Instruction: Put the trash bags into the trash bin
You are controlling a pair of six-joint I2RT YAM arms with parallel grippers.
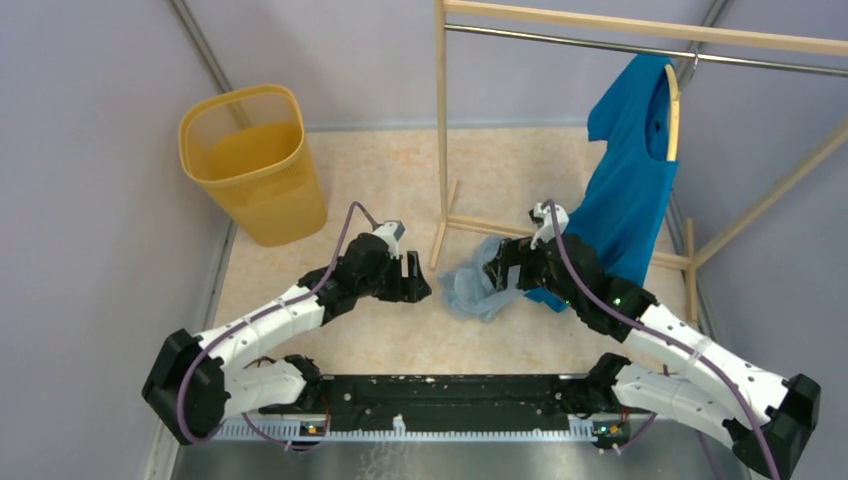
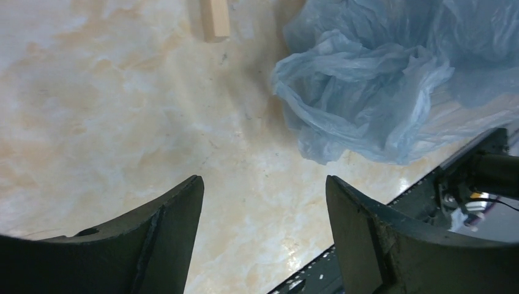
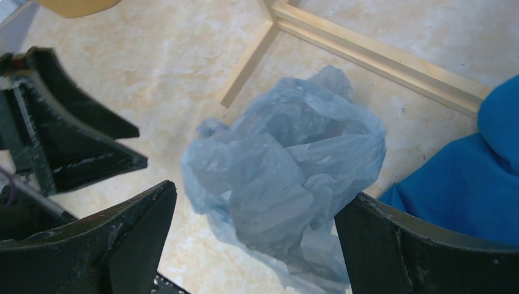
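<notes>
A crumpled pale blue-grey trash bag point(image 1: 480, 282) lies on the marbled floor by the foot of the wooden rack. It also shows in the left wrist view point(image 2: 367, 92) and in the right wrist view point(image 3: 294, 177). My right gripper point(image 1: 508, 268) is open, its jaws wide on either side of the bag point(image 3: 254, 196), not closed on it. My left gripper point(image 1: 420, 282) is open and empty just left of the bag point(image 2: 263, 184). The yellow-orange mesh trash bin point(image 1: 252, 160) stands at the far left, well away from both grippers.
A wooden clothes rack point(image 1: 442, 120) stands behind the bag, its base bars point(image 3: 367, 55) on the floor. A bright blue shirt point(image 1: 630, 190) hangs on it, right beside my right arm. Grey walls close in on the left and the back.
</notes>
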